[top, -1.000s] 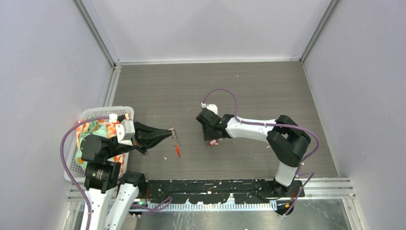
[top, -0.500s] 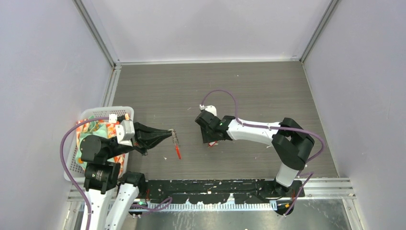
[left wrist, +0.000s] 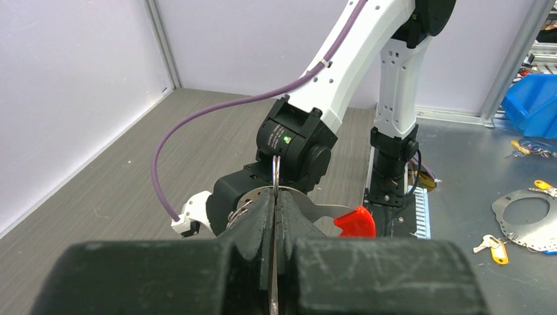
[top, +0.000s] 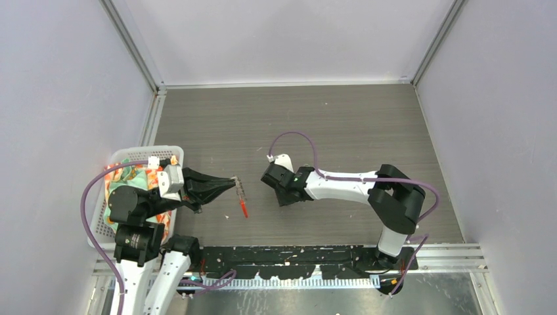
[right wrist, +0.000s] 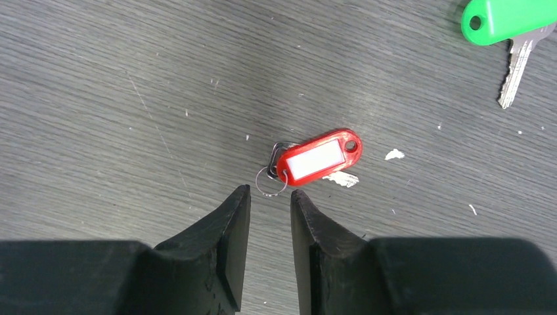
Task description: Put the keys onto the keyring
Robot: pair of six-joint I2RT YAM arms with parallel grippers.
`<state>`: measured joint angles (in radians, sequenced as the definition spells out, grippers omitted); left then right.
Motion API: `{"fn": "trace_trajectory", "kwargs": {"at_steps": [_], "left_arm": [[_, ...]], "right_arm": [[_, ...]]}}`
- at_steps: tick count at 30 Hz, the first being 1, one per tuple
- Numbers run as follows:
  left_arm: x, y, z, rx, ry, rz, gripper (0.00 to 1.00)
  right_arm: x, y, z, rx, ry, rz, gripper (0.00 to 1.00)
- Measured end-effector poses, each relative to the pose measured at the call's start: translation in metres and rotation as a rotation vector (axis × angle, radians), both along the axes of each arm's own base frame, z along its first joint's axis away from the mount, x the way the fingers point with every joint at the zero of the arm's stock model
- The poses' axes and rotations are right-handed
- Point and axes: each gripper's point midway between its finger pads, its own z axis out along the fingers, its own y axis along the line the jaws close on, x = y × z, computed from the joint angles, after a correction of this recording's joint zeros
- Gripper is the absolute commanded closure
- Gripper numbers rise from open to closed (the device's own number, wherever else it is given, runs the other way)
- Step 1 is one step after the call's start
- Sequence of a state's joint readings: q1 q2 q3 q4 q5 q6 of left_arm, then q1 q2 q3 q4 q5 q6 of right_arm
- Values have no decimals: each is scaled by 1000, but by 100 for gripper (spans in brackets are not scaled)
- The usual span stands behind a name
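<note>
The thin silver metal keyring (left wrist: pixel 276 170) is clamped in the left hand (top: pixel 233 181) for threading. The narrowly parted, empty right hand (right wrist: pixel 269 194) is aimed beside the red-and-white-tagged key (right wrist: pixel 318 157).

Robotics lab: white-panelled test cell (top: pixel 282 39), aluminium frame rails (top: pixel 131 44), blue parts bin (left wrist: pixel 535 105) on steel bench (left wrist: pixel 460 170).

Upper right in the right wrist view, the green-headed key (right wrist: pixel 509 23) runs off the top edge. In the left wrist view, fingers (left wrist: pixel 253 230) hide most of the keyring (left wrist: pixel 276 172) — and part of its red strip (left wrist: pixel 355 222).
</note>
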<state>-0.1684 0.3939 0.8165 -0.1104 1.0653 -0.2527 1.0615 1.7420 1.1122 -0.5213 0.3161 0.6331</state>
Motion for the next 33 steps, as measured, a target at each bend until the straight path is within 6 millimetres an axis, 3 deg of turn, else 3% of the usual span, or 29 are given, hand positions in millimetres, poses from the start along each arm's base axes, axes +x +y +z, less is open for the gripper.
{"fn": "trace_trajectory", "kwargs": {"at_steps": [24, 33], "left_arm": [[-3, 1, 2, 8, -17, 4, 100], [-4, 1, 3, 8, -21, 4, 100]], "right_arm": [[5, 10, -9, 62, 47, -43, 69], [4, 0, -14, 67, 55, -74, 78]]}}
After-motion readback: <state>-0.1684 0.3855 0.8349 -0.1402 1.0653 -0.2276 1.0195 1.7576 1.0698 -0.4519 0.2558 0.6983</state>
